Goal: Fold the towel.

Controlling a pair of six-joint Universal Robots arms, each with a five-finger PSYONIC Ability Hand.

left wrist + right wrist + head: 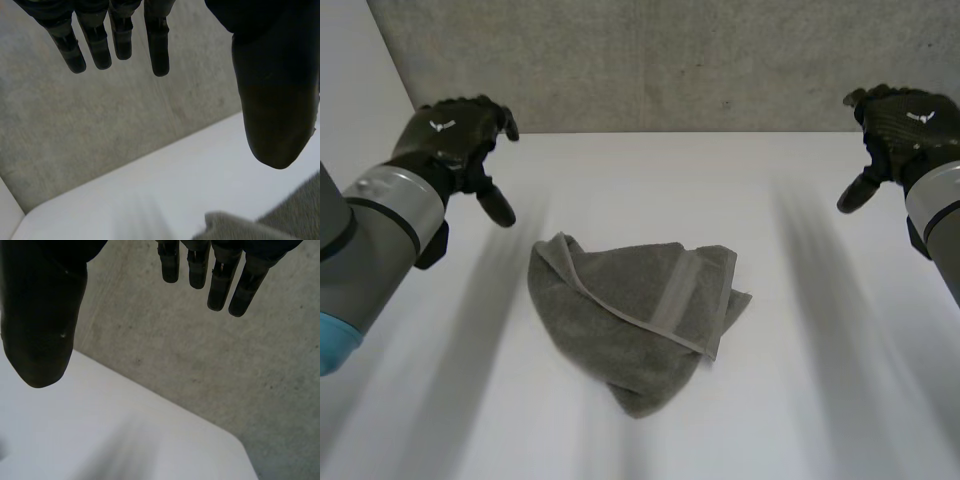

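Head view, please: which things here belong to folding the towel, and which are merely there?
For the job: towel, grey, crumpled mid-table; left hand and right hand, both open, apart from it.
Merely there: table, white; wall, grey, behind it.

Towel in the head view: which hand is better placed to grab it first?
Left, probably. The left hand hovers closer to the towel, and its wrist view catches the towel's edge. The right hand hangs farther off, over bare table. Both are open and hold nothing.
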